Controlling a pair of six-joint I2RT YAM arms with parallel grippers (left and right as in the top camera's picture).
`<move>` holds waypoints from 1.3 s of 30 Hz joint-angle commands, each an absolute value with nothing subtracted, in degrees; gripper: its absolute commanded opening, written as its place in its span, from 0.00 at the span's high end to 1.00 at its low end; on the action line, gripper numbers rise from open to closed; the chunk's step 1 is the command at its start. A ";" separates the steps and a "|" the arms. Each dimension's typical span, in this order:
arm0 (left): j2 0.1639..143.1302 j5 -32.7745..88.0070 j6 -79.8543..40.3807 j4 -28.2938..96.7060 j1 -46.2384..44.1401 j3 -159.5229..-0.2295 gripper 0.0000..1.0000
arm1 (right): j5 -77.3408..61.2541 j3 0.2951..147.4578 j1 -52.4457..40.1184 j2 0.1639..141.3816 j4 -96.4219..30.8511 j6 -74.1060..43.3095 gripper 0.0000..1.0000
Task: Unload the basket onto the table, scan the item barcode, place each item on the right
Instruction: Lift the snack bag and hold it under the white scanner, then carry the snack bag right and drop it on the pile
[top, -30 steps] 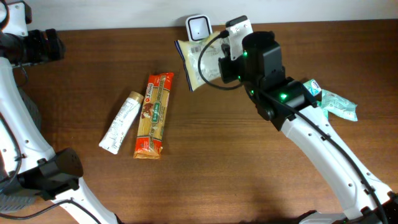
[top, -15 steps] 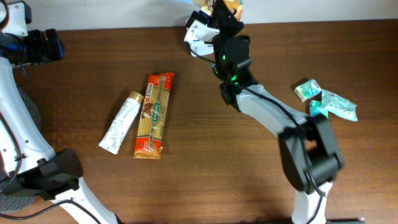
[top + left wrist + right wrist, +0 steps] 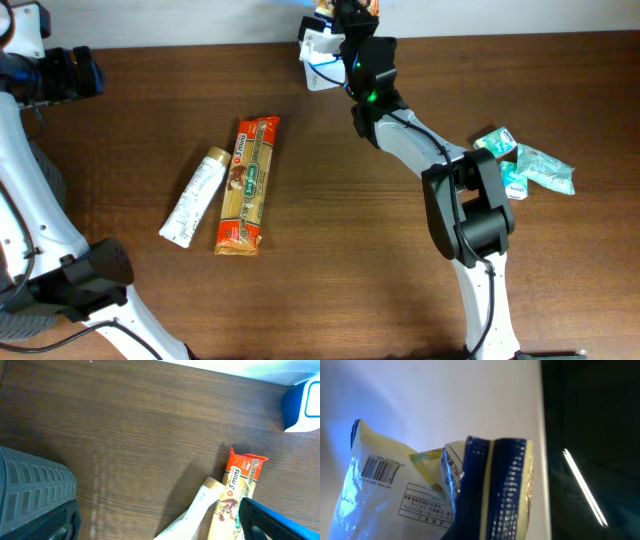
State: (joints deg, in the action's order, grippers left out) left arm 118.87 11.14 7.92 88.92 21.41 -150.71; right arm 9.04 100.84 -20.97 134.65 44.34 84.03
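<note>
Right arm: it reaches to the far edge of the surface [image 3: 330, 260], its wrist next to the white scanner [image 3: 318, 46]. The right fingers [image 3: 507, 490] are closed on a pale yellow packet [image 3: 395, 495], which is held off the surface in front of a light wall. The right wrist view shows the packet creased, with its printed barcode [image 3: 377, 469] near the upper left corner and facing that camera. Whether the barcode faces the scanner cannot be told.

Left arm: it is at the left rear corner. The left fingers [image 3: 35, 495] are wide apart and hold nothing.

Other items: an orange pasta pack [image 3: 248, 185] and a white tube [image 3: 193, 197] lie side by side left of centre. Green-and-white packages [image 3: 535, 168] lie near the right edge.
</note>
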 commanded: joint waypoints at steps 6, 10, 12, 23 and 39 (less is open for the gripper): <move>117.36 11.55 8.49 88.84 21.54 -151.33 0.01 | 7.70 102.30 -20.93 135.90 44.75 91.11 0.96; 117.36 11.55 8.49 88.84 21.54 -151.33 0.01 | 7.68 102.28 -20.93 136.27 44.73 91.11 0.96; 117.36 11.55 8.49 88.84 21.54 -151.33 0.01 | 7.68 102.30 -20.93 136.27 44.73 91.11 0.96; 117.36 11.55 8.49 88.84 21.54 -151.33 0.01 | 13.52 102.17 -22.79 117.89 30.46 72.27 0.95; 117.36 11.55 8.49 88.84 21.54 -151.33 0.01 | -5.43 99.04 6.94 96.47 -70.35 -9.21 0.96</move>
